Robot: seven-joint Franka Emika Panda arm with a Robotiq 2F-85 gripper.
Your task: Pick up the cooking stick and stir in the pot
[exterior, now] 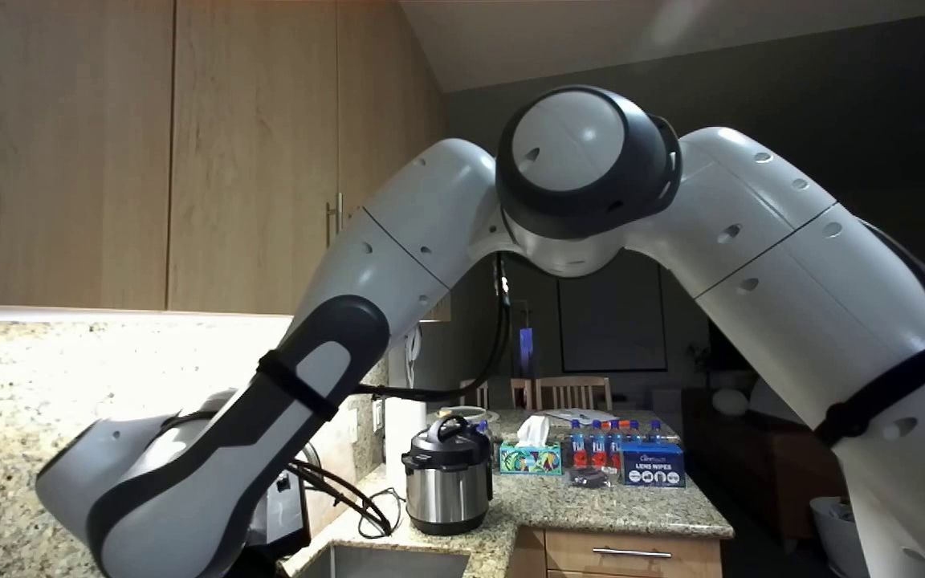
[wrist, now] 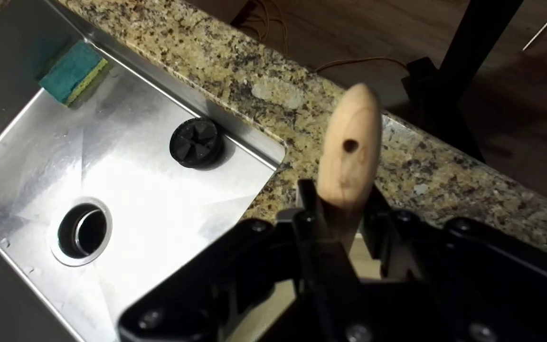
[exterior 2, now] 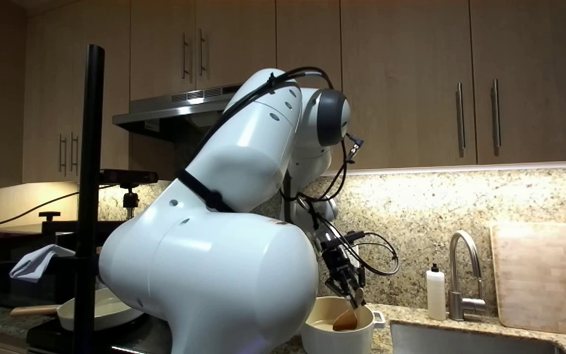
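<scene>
The cooking stick is wooden. Its pale handle end (wrist: 351,147), with a small hole, stands up between my fingers in the wrist view. My gripper (wrist: 342,206) is shut on the stick just below that end. In an exterior view the gripper (exterior 2: 355,297) is over the white pot (exterior 2: 337,341), and the stick's broad brown lower end (exterior 2: 346,320) is inside the pot, tilted. I cannot tell whether it touches the pot's bottom. Cream parts of the pot (wrist: 264,313) show below the fingers in the wrist view. The gripper, stick and pot are out of view in an exterior view.
A steel sink (wrist: 150,204) lies beside the pot, with a sponge (wrist: 74,73) and a black drain cover (wrist: 196,142) in it. A faucet (exterior 2: 460,285), a white bottle (exterior 2: 436,292) and a cutting board (exterior 2: 543,280) stand behind. A pan (exterior 2: 106,309) sits on the stove.
</scene>
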